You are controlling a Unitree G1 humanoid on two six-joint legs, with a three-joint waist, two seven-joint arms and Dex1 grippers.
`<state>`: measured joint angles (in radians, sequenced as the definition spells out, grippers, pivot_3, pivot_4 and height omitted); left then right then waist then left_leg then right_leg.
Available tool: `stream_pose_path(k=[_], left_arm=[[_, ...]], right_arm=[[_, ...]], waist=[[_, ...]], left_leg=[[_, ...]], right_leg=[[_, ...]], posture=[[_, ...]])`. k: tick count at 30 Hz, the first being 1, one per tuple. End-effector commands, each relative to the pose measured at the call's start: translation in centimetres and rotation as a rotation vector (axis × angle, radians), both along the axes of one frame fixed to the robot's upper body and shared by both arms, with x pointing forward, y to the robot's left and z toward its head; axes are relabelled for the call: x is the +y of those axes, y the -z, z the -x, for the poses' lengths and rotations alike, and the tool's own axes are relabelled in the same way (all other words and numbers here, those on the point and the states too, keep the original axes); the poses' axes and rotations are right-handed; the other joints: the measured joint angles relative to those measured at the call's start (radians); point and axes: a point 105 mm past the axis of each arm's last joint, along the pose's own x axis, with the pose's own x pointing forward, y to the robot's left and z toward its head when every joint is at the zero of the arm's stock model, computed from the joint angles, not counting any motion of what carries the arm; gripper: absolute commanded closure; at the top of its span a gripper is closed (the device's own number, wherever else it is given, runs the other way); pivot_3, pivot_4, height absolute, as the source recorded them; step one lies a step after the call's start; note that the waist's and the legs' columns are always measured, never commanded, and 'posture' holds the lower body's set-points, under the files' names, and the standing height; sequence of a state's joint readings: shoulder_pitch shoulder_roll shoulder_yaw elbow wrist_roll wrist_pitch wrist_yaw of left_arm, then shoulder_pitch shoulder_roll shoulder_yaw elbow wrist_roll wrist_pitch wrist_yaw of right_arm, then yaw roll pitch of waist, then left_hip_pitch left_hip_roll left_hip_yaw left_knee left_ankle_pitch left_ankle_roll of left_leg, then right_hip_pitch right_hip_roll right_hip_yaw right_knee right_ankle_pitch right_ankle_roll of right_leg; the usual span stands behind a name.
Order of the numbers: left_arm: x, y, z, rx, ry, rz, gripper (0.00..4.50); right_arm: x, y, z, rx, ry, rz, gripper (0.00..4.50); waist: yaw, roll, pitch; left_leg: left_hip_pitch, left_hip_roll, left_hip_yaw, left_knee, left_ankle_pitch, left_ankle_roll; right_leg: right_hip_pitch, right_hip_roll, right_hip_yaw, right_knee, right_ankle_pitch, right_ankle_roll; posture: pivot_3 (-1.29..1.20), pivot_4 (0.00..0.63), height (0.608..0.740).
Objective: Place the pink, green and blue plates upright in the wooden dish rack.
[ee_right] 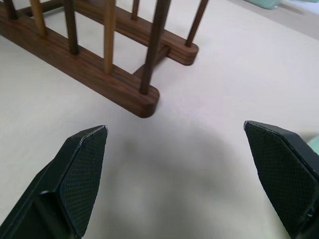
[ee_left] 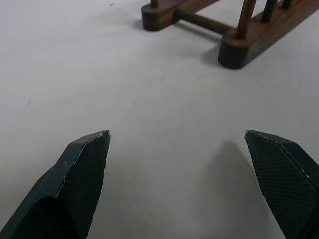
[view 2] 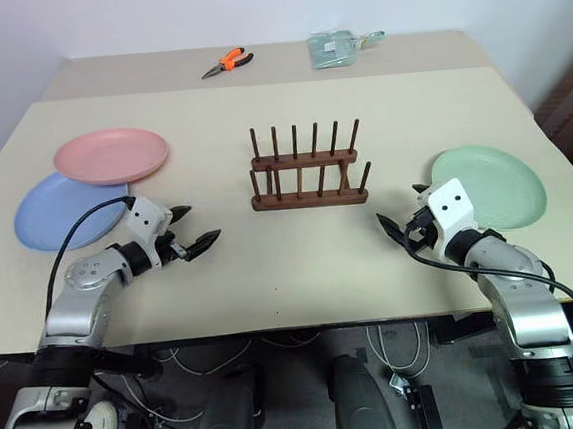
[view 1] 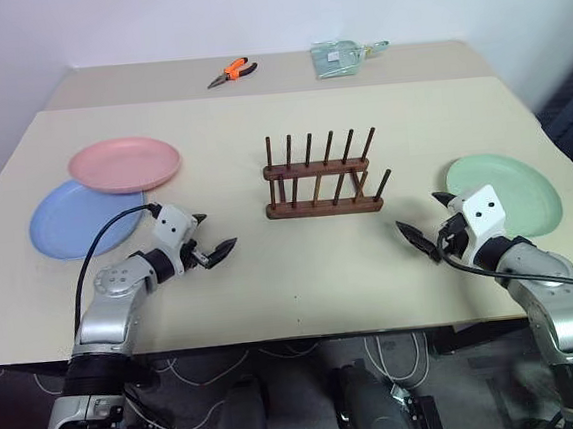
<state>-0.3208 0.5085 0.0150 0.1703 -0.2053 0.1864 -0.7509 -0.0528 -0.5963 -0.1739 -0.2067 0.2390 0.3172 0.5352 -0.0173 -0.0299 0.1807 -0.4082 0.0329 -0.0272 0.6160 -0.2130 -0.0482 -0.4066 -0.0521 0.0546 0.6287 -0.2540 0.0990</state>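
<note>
Dish rack (view 1: pixel 322 179) — centre frame, empty, between left gripper (view 1: pixel 212 247) and right gripper (view 1: pixel 424 228); both fingers spread, released. Pink plate (view 1: pixel 124 163) overlaps blue plate (view 1: pixel 71 220), upper left; green plate (view 1: pixel 513 189) right.

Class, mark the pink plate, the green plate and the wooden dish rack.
pink plate (view 1: pixel 125 164), left eye view, its centre.
green plate (view 1: pixel 510 190), left eye view, its middle.
wooden dish rack (view 1: pixel 324 208), left eye view, front base rail.

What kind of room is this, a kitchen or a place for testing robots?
Probably a robot test room, not a kitchen. The plain beige table holds only a wooden dish rack and three plates, with orange-handled pliers and a pale green translucent item at the back. Loose cables hang under the table's front edge.
</note>
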Motion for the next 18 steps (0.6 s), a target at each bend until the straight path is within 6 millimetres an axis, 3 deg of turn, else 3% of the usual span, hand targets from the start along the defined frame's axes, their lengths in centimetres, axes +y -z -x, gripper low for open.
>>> stream_pose_path(k=[1, 10, 18], left_arm=[[-0.1, -0.6, -0.3, -0.032, 0.003, -0.007, 0.06], [-1.6, -0.3, -0.8, 0.002, 0.122, -0.032, 0.06], [-6.7, 0.6, -3.2, 0.088, 0.384, -0.100, 0.06]], right_arm=[[0.2, -2.0, -0.6, -0.086, -0.004, 0.005, 0.03], [1.2, -2.3, -0.5, -0.071, -0.054, -0.057, 0.03], [0.8, -2.5, 0.1, -0.114, 0.006, -0.018, 0.03]], waist=[[-0.001, 0.000, 0.000], [0.007, 0.000, 0.000], [0.006, 0.000, 0.000]], left_leg=[[0.000, 0.000, 0.000, 0.000, 0.000, 0.000], [0.000, 0.000, 0.000, 0.001, 0.000, 0.000], [-0.001, -0.001, 0.000, 0.001, 0.000, 0.000]], right_leg=[[0.000, 0.000, 0.000, 0.000, 0.000, 0.000], [0.001, 0.000, 0.000, 0.000, 0.000, 0.000], [0.001, 0.001, 0.000, 0.000, 0.000, 0.000]], posture=[[0.00, 0.150, 0.732], [0.00, 0.150, 0.732], [0.00, 0.150, 0.732]])
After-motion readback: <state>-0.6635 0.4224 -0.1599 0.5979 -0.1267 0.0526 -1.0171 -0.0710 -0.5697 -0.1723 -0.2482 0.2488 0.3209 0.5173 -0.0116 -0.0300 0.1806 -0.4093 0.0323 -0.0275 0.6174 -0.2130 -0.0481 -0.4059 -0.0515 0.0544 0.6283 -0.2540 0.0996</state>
